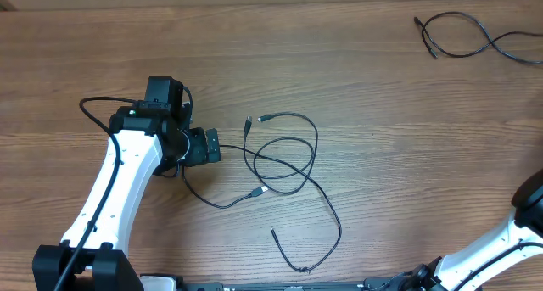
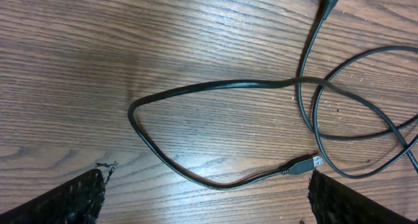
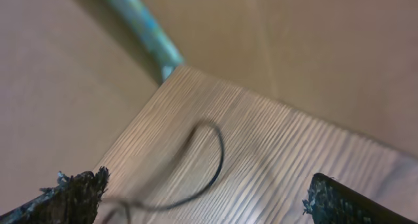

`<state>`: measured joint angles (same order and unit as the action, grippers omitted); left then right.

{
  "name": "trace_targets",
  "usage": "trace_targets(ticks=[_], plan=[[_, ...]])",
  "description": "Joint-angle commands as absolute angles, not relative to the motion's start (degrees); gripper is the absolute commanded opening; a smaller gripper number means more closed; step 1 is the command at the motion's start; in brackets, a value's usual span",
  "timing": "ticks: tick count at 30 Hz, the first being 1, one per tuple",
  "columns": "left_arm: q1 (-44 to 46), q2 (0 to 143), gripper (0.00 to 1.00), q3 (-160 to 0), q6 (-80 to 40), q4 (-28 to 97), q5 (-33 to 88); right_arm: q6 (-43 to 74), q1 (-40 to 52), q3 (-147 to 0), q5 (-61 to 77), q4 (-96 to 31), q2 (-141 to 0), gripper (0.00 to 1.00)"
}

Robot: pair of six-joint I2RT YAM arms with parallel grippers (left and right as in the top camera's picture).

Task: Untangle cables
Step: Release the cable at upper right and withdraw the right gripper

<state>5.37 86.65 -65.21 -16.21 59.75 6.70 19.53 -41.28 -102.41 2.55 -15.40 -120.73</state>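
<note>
The tangled cables [image 1: 276, 164] lie in loose overlapping loops at the middle of the bench [image 1: 356, 79], just right of the left arm [image 1: 119, 189], which reaches in from the lower left of the overhead view. A separate cable [image 1: 475, 38] lies well apart in the upper right corner.

In the left wrist view the left fingers [image 2: 68, 199] stand wide apart at the two lower corners of the frame and hold nothing. One loop of cable lies flat on the bench between and above them, and a silver-tipped plug [image 2: 308, 162] rests near the lower right finger.

Only part of the right arm [image 1: 509, 236] shows, at the lower right edge of the overhead view. In the right wrist view the right fingers [image 3: 72, 192] are also spread wide and empty, above a bench corner where a thin black cord [image 3: 222, 159] curves, blurred. I cannot tell which cable it belongs to.
</note>
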Motion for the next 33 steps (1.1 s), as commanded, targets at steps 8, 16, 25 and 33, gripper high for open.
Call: trace_targets(ticks=[8,16,25,33], plan=[[5.26,86.89,1.0,-65.01,-16.75,59.7,7.09,19.9,-40.86,-103.11,17.54,-19.4,-119.63,1.0],[5.26,86.89,1.0,-65.01,-16.75,59.7,7.09,19.86,-40.71,-103.15,25.23,-19.11,-113.84,1.0],[5.26,86.89,1.0,-65.01,-16.75,59.7,7.09,18.96,-37.15,-103.15,34.11,-29.02,-103.02,1.0],[5.26,86.89,1.0,-65.01,-16.75,59.7,7.09,14.28,-26.33,-103.15,36.12,-44.18,-95.94,1.0]])
